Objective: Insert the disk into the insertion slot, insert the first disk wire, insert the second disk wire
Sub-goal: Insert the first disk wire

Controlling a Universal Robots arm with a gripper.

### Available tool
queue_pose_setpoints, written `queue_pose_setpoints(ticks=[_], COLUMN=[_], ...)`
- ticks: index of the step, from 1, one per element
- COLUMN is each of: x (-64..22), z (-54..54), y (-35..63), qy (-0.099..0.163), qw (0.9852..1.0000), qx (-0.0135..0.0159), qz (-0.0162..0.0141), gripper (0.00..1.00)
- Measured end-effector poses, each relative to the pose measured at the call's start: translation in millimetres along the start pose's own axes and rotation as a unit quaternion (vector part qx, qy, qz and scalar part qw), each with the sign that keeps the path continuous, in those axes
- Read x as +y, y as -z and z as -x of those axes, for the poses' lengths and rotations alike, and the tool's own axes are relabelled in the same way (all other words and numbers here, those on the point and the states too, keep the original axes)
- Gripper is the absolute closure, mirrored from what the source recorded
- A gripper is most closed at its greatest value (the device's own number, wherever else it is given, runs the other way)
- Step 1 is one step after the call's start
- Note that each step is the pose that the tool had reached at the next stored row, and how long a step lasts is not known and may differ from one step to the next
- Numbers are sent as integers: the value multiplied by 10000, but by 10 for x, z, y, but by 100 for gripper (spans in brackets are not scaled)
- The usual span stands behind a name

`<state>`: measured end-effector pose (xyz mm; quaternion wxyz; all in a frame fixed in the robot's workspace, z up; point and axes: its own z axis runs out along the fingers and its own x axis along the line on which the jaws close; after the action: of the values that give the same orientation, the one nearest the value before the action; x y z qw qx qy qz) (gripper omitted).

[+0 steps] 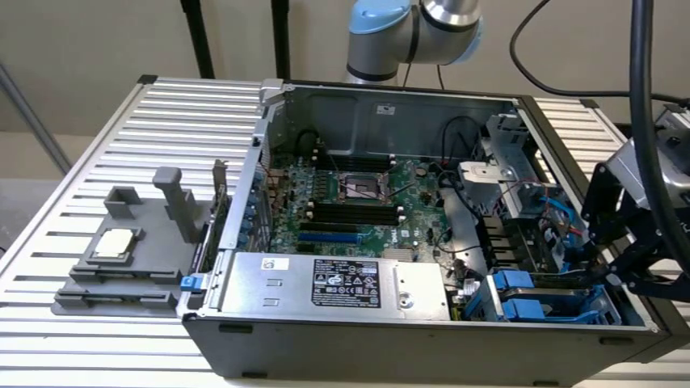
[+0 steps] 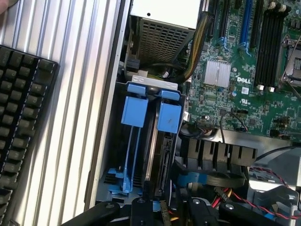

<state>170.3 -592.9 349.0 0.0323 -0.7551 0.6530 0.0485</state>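
Wrist view: the black two-fingered gripper [image 2: 167, 209] is seen above the boxy grey plastic drive cage with bright blue latch tabs [image 2: 153, 87], its fingers [image 2: 141, 209] spread apart. The flat silver-grey hard drive in a blue carrier frame [image 2: 162, 150] is seated edge-on inside that cage, beside the green motherboard [image 2: 244, 70].

matt insertion slot [image 2: 155, 82], probably plastic
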Motion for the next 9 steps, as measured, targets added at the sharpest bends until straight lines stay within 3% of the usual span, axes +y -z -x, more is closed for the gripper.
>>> queue_pose_setpoints(ticks=[6,9], x=[-38,-53], z=[-10,-13], y=[-33,-42], qy=[74,106], qw=[10000,9999], qx=[-61,-126], qz=[6,3], gripper=[67,67])
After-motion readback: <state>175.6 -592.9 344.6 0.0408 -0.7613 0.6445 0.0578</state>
